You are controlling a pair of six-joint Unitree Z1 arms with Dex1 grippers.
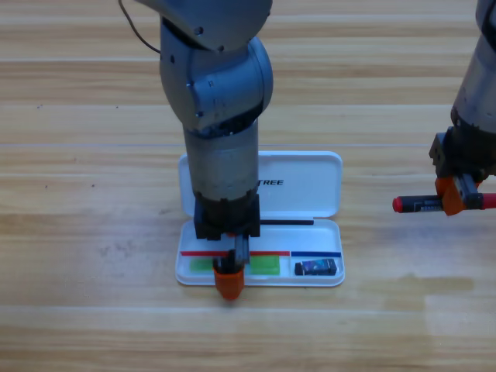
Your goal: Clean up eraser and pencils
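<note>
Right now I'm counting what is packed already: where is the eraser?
The eraser lies in the small right-hand compartment of the open white case, by the case's front right corner, right of the left pincer.

Left pincer [229, 283] points down mid-frame (arm vertical); right pincer [456, 195] is clamped at the edge.

Left arm [221, 101] clad in smooth grey rounded shells, dark cable trailed from upper joint. Black gripper housings fitted on both arms, tipped with orange jaws.
</note>
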